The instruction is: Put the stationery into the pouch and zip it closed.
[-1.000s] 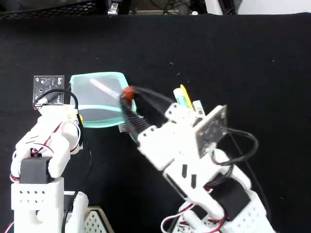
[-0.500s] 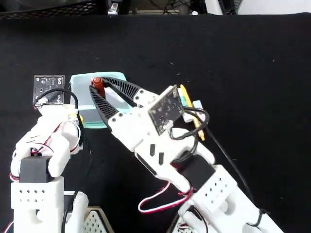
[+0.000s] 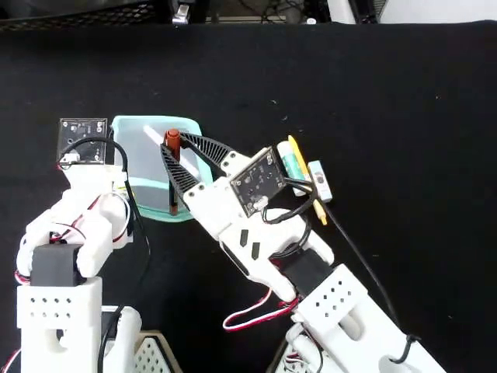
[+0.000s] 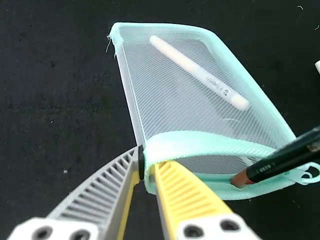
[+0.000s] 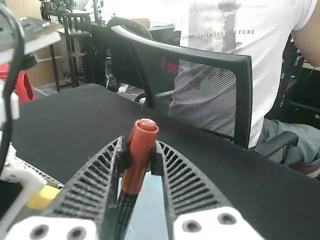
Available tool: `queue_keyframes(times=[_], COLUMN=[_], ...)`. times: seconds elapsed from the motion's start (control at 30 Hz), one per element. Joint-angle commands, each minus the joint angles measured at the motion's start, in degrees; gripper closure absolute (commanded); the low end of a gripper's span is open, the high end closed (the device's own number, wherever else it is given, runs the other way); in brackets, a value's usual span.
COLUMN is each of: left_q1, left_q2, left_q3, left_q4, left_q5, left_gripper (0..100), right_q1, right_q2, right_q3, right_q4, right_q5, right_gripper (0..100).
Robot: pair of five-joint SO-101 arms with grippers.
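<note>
A mint mesh pouch (image 3: 147, 159) lies on the black table. The left gripper (image 4: 145, 170) is shut on the near corner of the pouch (image 4: 190, 115), at its open mouth. Inside lies a white pen (image 4: 200, 70). The right gripper (image 3: 177, 148) hangs over the pouch, shut on a red-brown pencil (image 3: 172, 167). In the right wrist view this pencil (image 5: 137, 155) stands nearly upright between the black fingers of the gripper (image 5: 139, 147). The pencil's lower end (image 4: 245, 178) sits at the pouch's mouth.
To the right of the pouch, partly under the right arm, lie a yellow pen (image 3: 298, 154), a teal item (image 3: 290, 165) and a small white eraser (image 3: 319, 180). Bare black table (image 3: 388, 93) stretches behind and to the right.
The right arm swung left with the pencil, from the pouch's right edge to over the pouch. The pencil now stands upright with its lower end at the mouth. The left arm hardly moved.
</note>
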Motion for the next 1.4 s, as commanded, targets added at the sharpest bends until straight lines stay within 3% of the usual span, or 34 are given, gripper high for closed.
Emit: queue_keyframes(times=[0.0, 0.17, 0.37, 0.53, 0.67, 1.0, 1.37], left_q1=[0.22, 0.22, 0.13, 0.22, 0.22, 0.22, 0.31], left_q2=[-0.88, -0.79, -0.35, -0.35, -0.35, -0.79, -0.26], left_q3=[-3.21, -3.03, -2.86, -2.86, -2.86, -7.25, -25.71], left_q4=[0.09, 0.09, -0.18, -0.18, -0.26, 1.23, 8.0], left_q5=[0.09, 0.0, 0.0, 0.0, 0.0, 0.0, 1.23], left_gripper=[97, 97, 97, 97, 97, 97, 97], right_q1=[1.23, 0.62, -3.96, 5.19, 15.3, 29.19, 30.59], right_q2=[0.57, -3.3, -16.75, -29.67, -31.69, -32.13, -32.31], right_q3=[-1.45, -3.91, -4.53, -13.93, -20.35, -11.56, -0.57], right_q4=[-0.09, 1.49, 17.49, 40.53, 50.99, 56.35, 56.0], right_q5=[1.32, 3.96, 10.2, 8.35, 7.47, 8.09, 7.65], right_gripper=[98.6, 98.6, 98.6, 98.6, 98.6, 98.6, 98.6])
